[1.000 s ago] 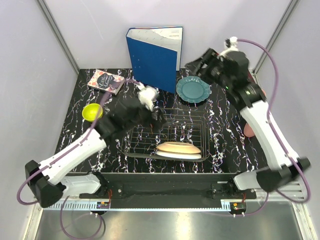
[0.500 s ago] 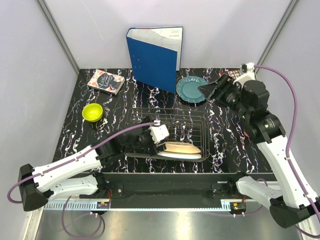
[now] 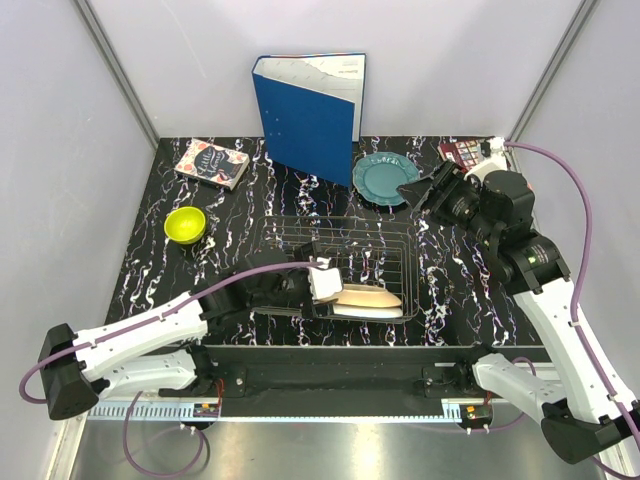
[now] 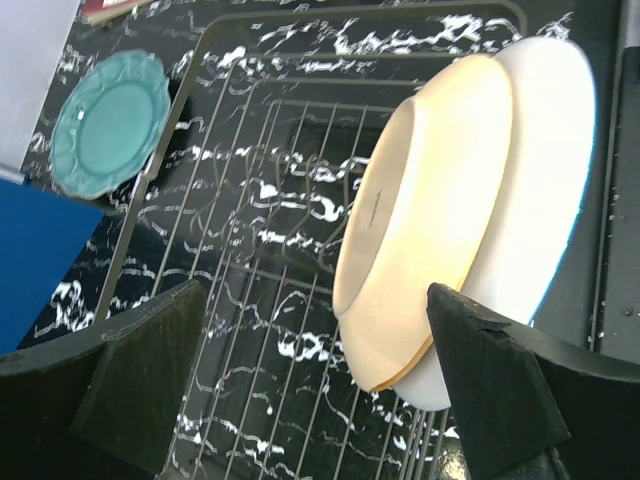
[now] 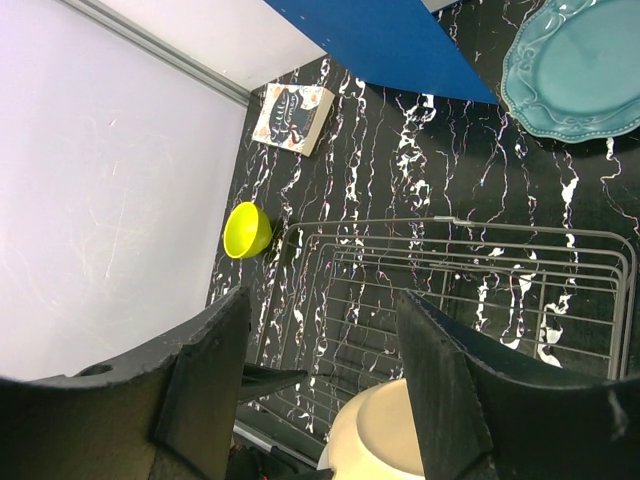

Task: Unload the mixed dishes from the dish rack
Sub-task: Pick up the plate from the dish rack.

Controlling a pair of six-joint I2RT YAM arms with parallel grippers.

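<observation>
L end effector (image 3: 323,284) has swung down to dish rack (image 3: 400,240), spread wide facing cream plate (image 4: 420,200) & white plate (image 4: 548,170), last 2 inside; R end effector (image 5: 320,335) spread, empty.

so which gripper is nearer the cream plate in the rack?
Left. The left gripper is open right at the cream plate inside the dish rack; the right gripper hovers beyond the rack's far right corner, beside the teal plate.
</observation>
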